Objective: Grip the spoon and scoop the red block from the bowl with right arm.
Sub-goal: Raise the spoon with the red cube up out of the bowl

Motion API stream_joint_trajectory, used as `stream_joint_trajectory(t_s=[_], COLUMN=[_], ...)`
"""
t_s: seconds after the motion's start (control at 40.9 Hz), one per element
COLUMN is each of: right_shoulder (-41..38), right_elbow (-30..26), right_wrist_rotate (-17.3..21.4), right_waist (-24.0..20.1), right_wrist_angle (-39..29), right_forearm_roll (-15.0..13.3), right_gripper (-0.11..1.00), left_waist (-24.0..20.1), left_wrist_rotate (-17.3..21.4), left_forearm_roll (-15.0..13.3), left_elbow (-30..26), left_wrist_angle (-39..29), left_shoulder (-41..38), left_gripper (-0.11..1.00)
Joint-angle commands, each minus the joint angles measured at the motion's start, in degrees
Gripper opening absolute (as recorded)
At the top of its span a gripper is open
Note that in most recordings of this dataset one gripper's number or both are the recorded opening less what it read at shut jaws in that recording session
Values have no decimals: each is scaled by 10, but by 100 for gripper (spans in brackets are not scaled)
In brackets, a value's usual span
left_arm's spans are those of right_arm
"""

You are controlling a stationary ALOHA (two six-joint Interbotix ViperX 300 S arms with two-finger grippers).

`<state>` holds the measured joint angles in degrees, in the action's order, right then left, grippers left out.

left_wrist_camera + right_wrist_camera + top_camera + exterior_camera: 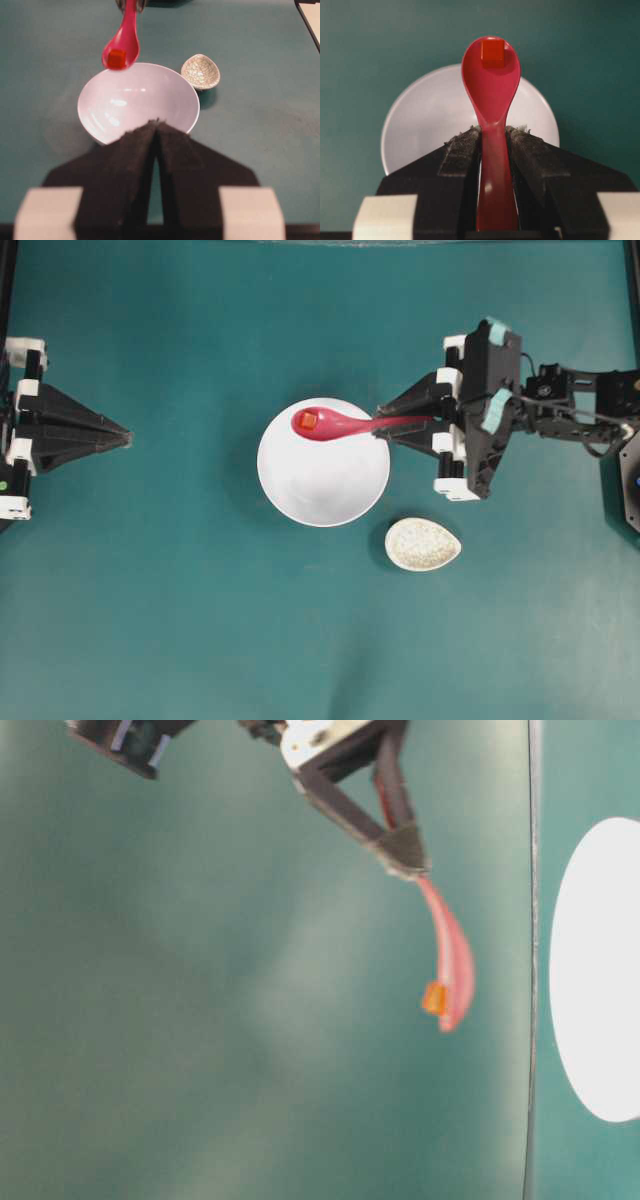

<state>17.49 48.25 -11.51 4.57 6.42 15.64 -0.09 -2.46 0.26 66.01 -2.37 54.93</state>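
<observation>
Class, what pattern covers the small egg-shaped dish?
Grey-white crackle glaze on the small egg-shaped dish; left wrist view.

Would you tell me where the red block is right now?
The red block sits in the spoon's scoop, held above the bowl's far-left rim in the overhead view by the right gripper.

Bowl: table centre. Spoon: above bowl's far rim, handle toward right gripper. Block: in spoon. Dish: just beside bowl, lower right.
</observation>
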Motion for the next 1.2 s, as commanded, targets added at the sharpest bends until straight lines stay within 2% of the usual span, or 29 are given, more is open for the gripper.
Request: stream_joint_trajectory(t_s=[0.0, 1.173], right_shoulder=[19, 34], right_elbow=[-20, -34], right_wrist_rotate=[-1, 1], right_waist=[-2, -7], right_wrist_angle=[-11, -38], right_forearm_roll=[1, 2], right_gripper=[25, 25], left_waist=[1, 1], left_wrist_rotate=[-1, -1], left_forearm_roll=[1, 1], left_elbow=[-11, -11], left_wrist_angle=[4, -12], left_shoulder=[-3, -4], left_gripper=[2, 2])
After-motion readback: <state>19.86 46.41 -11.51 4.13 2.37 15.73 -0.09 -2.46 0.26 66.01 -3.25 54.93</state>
